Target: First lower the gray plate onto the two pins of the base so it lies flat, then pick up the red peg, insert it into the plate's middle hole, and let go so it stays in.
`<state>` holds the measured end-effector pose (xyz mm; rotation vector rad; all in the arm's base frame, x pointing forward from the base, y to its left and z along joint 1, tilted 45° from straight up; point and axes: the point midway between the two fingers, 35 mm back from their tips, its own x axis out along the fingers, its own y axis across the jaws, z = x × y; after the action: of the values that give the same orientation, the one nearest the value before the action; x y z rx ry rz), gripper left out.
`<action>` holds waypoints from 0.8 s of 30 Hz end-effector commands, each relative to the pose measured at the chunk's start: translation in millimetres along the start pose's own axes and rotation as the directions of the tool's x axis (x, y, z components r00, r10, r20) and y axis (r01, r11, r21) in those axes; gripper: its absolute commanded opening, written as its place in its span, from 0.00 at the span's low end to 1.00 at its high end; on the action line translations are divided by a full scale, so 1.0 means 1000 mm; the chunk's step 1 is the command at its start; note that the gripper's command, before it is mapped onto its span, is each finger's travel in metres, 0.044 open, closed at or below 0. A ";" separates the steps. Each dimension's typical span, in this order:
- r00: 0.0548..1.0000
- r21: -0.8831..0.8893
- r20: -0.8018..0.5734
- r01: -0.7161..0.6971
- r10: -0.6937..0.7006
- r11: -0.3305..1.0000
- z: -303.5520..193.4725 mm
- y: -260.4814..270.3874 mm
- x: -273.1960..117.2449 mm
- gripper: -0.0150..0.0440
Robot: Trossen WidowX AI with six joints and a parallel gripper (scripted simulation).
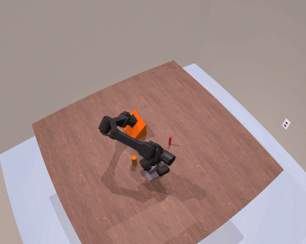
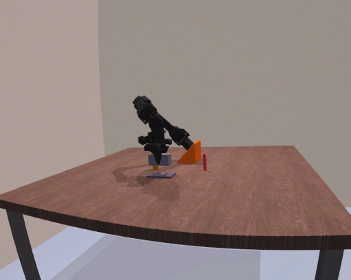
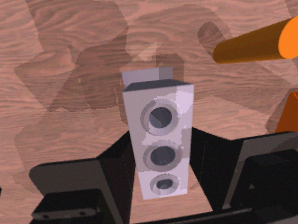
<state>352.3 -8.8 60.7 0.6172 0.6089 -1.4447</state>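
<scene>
My gripper is shut on the gray plate, a block with three holes in a row. The plate hangs level a little above the base, with a gap between them in the exterior view. The base lies flat on the table. In the wrist view the plate covers most of the base and hides its pins; they show only faintly in the exterior view. The red peg stands upright, away from the base, and is out of the wrist view.
An orange cylinder stands close beside the base. An orange wedge stands near the arm's root. The arm passes above the table between the wedge and the base.
</scene>
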 end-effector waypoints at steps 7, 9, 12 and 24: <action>1.000 -0.003 0.004 0.000 0.000 1.000 0.001 0.000 0.016 0.25; 1.000 -0.003 0.004 0.000 0.000 1.000 0.001 0.000 0.016 0.25; 1.000 -0.003 0.004 0.000 0.000 1.000 0.001 0.000 0.018 0.25; 1.000 -0.003 0.004 0.000 0.000 1.000 0.001 0.000 0.037 0.25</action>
<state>354.9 -31.6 38.8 0.6200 0.6056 -1.4424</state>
